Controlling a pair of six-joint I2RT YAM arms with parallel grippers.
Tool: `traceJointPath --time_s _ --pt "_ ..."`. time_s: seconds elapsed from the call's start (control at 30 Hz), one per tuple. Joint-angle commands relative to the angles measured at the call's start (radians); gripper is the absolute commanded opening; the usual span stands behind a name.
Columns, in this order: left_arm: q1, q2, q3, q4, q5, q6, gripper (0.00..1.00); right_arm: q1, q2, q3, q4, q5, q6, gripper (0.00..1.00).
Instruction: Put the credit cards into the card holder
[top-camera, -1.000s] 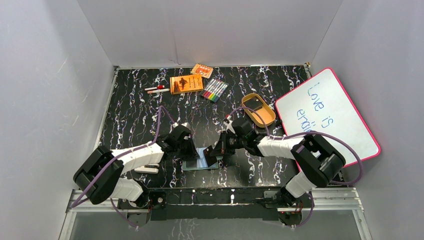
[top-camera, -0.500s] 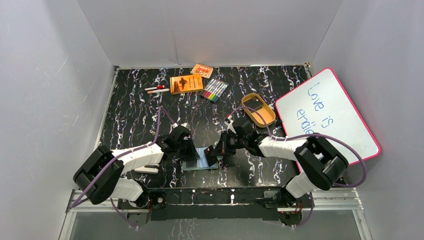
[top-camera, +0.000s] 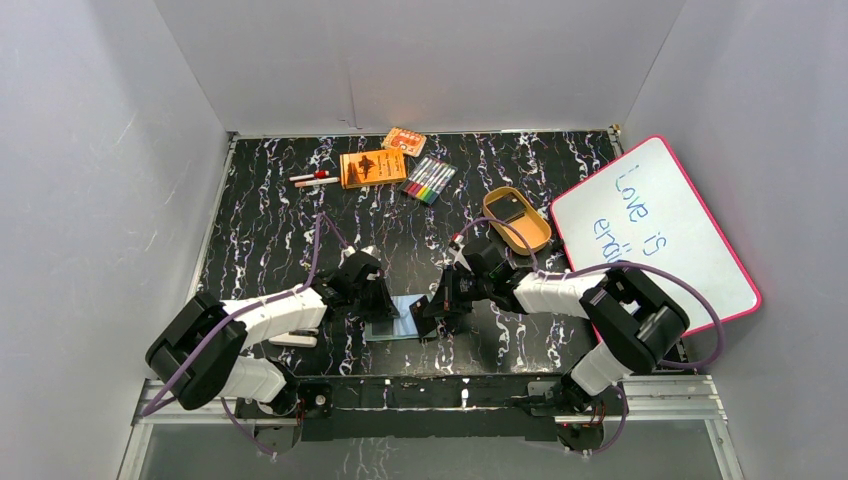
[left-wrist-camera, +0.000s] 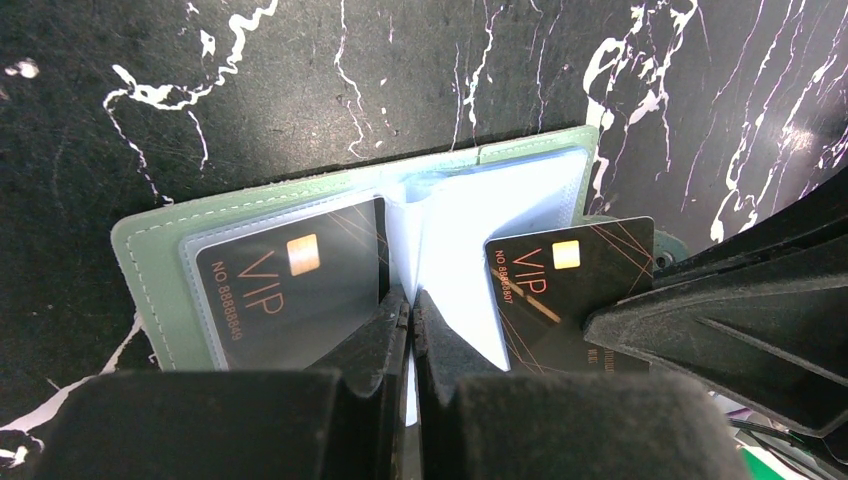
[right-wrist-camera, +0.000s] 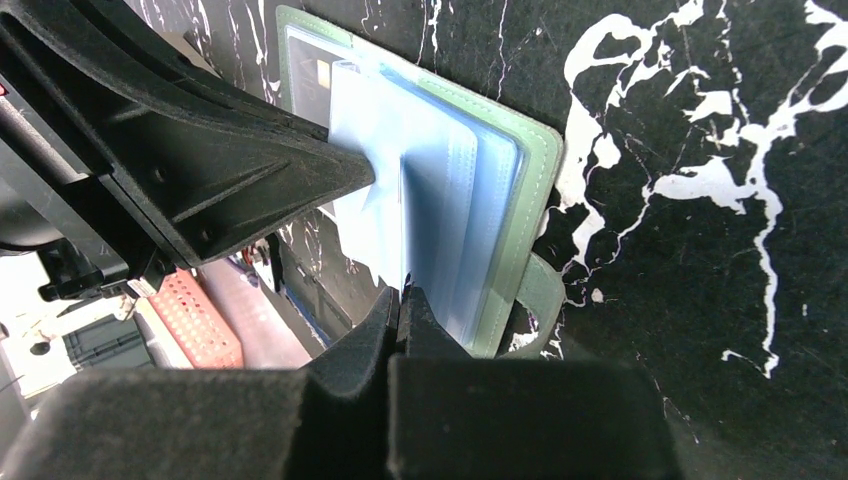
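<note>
Second-card insertion is in hand: the left jaws pinch a pale-blue clear sleeve of the open sage-green card holder on the black marbled desk, with a pocketed dark grey card just left of them. The right jaws grip a loose dark grey card over the right-hand sleeves. Next, its edge must find a pocket mouth.

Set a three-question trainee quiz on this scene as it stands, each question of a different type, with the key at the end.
1. True or false: the card holder is folded shut.
2. How many credit cards show in the left wrist view? A one, B two, C four.
3. Fill in: the right gripper is shut on a ____, while the left gripper pinches a pale sleeve.
Key: 1 false, it lies open. 2 B: the sleeved card on the left half and the held card over the right half. 3 credit card.
</note>
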Motion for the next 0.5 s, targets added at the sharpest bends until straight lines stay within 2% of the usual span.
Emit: traceJointPath --time_s 0.0,0.47 --pt "0.007 -0.023 -0.019 -0.037 -0.022 0.001 0.00 0.007 0.005 -0.004 0.005 -0.007 -0.005 0.00" --pt "0.006 -0.025 -0.027 -0.030 -0.017 -0.002 0.00 0.007 0.020 -0.018 0.015 -0.009 0.014 0.00"
